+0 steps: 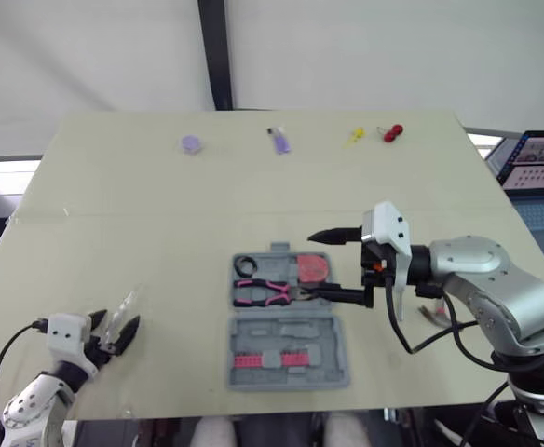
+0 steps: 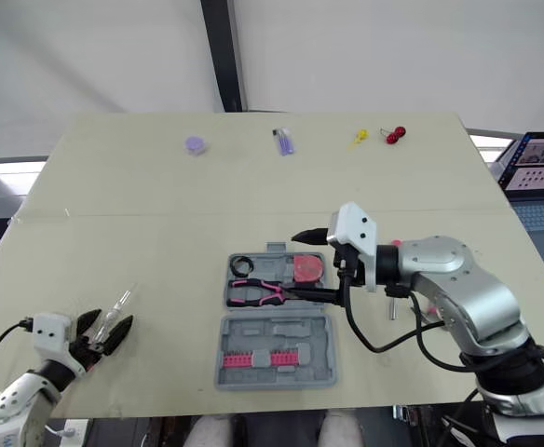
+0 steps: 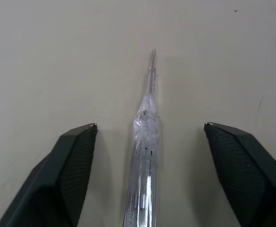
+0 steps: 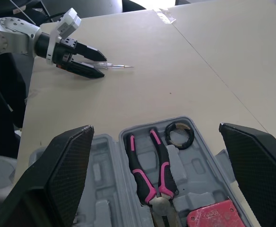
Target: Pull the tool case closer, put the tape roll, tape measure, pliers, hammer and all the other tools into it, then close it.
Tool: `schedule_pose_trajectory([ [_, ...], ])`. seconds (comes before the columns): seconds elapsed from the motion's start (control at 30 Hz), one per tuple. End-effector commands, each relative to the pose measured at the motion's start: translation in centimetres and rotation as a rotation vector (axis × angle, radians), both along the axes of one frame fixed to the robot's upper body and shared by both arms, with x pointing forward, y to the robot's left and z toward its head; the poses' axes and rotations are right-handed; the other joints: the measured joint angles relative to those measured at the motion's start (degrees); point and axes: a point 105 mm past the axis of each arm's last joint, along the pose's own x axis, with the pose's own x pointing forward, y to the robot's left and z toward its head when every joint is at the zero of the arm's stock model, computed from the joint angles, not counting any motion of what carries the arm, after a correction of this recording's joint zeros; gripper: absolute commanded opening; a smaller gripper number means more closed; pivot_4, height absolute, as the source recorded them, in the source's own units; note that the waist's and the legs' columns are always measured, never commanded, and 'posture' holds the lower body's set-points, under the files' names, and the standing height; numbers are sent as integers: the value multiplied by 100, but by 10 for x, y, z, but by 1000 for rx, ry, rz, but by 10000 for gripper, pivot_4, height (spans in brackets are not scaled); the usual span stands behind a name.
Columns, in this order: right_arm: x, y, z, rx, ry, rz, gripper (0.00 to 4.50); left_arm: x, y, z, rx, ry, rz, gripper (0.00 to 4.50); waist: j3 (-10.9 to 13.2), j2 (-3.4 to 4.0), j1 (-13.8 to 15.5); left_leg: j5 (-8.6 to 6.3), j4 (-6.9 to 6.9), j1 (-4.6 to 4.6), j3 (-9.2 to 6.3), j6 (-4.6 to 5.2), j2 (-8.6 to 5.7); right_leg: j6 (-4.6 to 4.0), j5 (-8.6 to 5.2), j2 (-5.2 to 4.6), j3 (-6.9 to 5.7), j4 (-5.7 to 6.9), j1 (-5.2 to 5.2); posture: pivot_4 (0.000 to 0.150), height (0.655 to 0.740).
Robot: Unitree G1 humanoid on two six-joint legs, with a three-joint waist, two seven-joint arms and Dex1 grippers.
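Note:
The grey tool case [image 1: 286, 349] lies open mid-table. Its far half holds pink-handled pliers [image 1: 265, 293], a black tape roll [image 1: 245, 265] and a red tape measure [image 1: 315, 268]; its near half holds a pink bit strip [image 1: 256, 359]. My right gripper [image 1: 311, 266] hovers open over the case's right side, one finger above the tape measure and one by the pliers' nose. Near the table's front left corner, my left gripper [image 3: 150, 125] is open with a clear-handled screwdriver [image 3: 146, 137] lying on the table between its fingers.
Small purple items [image 1: 191, 143] [image 1: 280, 141], a yellow piece [image 1: 355, 136] and a red one [image 1: 392, 132] lie along the far edge. A screen [image 1: 537, 162] stands off the table's right side. Bare tabletop [image 1: 142, 233] stretches left of the case.

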Motion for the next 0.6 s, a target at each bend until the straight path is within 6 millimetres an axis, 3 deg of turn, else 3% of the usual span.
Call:
schedule_pose_trajectory([
  [0.03, -3, 2, 5, 0, -30, 20, 45000, -2, -4, -6, -24, 15, -4, 18522, 0, 0, -2, 0, 0, 0, 0, 0, 0, 0, 0, 0, 0, 0, 0, 1500, 7400],
  [0.17, -4, 1, 5, 0, -29, 20, 45000, -3, -2, -7, -27, 17, 1, 692, 0, 0, -1, 0, 0, 0, 0, 0, 0, 0, 0, 0, 0, 0, 0, 1500, 7400],
  [0.6, -7, 5, 11, 46, -48, 68, 45000, 1, 4, 3, -10, -18, 13, 900, 0, 0, 0, 0, -1, 1, 0, 0, 0, 0, 0, 0, 0, 0, 0, 1500, 7400],
])
